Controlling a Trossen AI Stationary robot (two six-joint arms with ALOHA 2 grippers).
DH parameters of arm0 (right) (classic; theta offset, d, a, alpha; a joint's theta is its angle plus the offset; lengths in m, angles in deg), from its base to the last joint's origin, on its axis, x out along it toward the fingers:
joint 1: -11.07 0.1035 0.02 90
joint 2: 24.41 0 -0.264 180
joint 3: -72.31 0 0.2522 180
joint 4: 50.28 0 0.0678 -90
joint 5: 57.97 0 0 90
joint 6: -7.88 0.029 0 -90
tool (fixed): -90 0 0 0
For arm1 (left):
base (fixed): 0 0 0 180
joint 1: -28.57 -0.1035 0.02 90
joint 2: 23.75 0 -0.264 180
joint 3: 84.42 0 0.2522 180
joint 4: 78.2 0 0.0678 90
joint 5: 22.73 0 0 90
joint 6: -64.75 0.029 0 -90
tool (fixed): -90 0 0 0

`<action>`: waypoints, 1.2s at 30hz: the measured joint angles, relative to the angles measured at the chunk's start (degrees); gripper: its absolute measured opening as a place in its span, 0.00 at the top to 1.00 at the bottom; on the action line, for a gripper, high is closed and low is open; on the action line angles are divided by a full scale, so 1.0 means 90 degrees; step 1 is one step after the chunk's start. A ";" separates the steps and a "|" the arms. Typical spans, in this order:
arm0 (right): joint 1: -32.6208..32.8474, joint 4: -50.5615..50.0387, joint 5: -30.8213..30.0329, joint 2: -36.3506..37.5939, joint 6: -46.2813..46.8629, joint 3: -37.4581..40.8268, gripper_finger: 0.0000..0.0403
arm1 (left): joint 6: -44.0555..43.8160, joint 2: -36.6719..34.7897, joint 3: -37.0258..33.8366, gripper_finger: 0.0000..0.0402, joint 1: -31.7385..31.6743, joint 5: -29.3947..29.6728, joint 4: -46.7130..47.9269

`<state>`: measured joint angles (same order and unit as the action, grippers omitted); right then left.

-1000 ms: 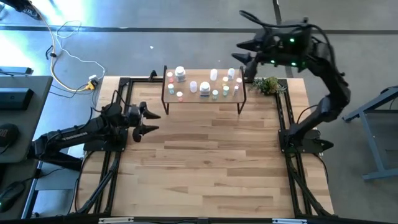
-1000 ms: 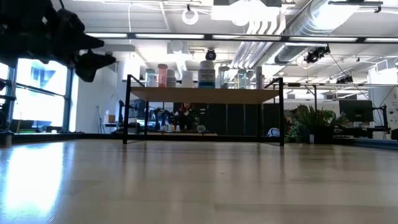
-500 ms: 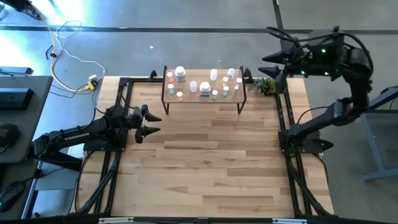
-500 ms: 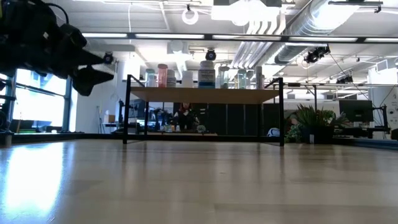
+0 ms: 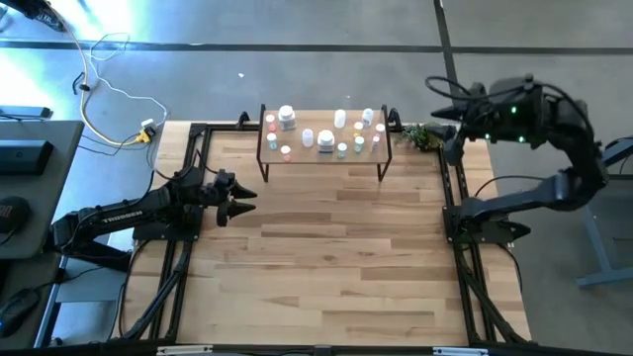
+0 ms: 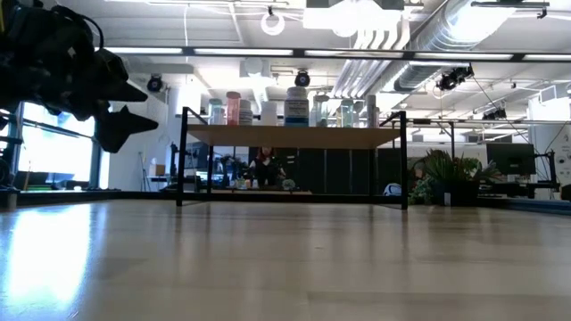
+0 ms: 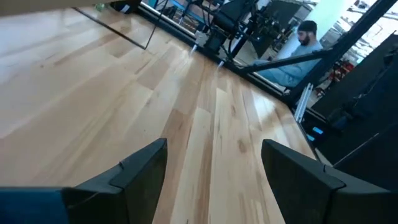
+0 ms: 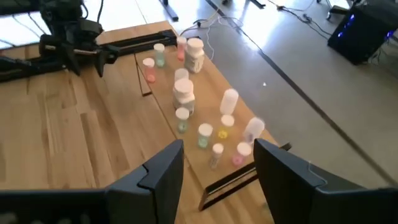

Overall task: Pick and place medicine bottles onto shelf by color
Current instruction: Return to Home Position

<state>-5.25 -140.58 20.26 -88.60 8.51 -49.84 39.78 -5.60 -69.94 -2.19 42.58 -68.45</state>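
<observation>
The shelf (image 5: 316, 117) stands at the far middle of the table on thin black legs. Several white, pink, green or yellow medicine bottles with white caps stand upright on its top board; the low view shows them in a row (image 6: 297, 105). My left gripper (image 5: 244, 201) hovers open and empty at the table's left edge, left of the shelf and nearer than it. My right gripper (image 5: 435, 102) hangs high past the shelf's right end, open and empty, looking down on the bottles (image 8: 185, 93).
A small green plant (image 5: 423, 135) sits at the table's far right corner, beside the shelf. Black frame rails run along the table's left and right edges. Bare wooden tabletop (image 5: 326, 257) lies in front of the shelf. A person (image 7: 298, 43) sits beyond the table.
My right gripper has swung from above the shelf's right end toward the table's right edge and sunk a little, still open. My left gripper has sunk a little and rolled about its own axis. The bottles and shelf have stayed put.
</observation>
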 joint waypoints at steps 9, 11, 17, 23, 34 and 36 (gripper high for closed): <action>0.0000 0.2213 0.0123 0.2103 0.0274 0.3685 0.54 | 0.1357 0.0000 0.0000 0.37 -0.0002 0.0066 0.0013; 0.0000 0.2605 0.0281 0.2501 0.0383 0.4393 0.54 | 0.1544 0.0000 0.0000 0.37 -0.0002 0.0083 0.0017; 0.0000 0.3607 0.0609 0.3599 0.0654 0.6369 0.54 | 0.1955 0.0000 0.0000 0.37 -0.0002 0.0097 0.0017; 0.0000 0.4524 0.1052 0.4701 0.1107 0.7991 0.54 | 0.1962 0.0000 0.0000 0.37 -0.0002 0.0097 0.0017; 0.0000 0.6202 0.1644 0.6152 0.1339 0.9886 0.54 | 0.1962 0.0000 0.0000 0.37 -0.0002 0.0097 0.0014; 0.0000 0.6412 0.1710 0.6290 0.1396 1.0004 0.54 | 0.1960 0.0000 0.0000 0.37 -0.0002 0.0097 0.0014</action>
<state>-5.25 -82.87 35.65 -31.99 21.08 40.20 57.42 -5.60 -69.94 -2.21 43.45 -68.32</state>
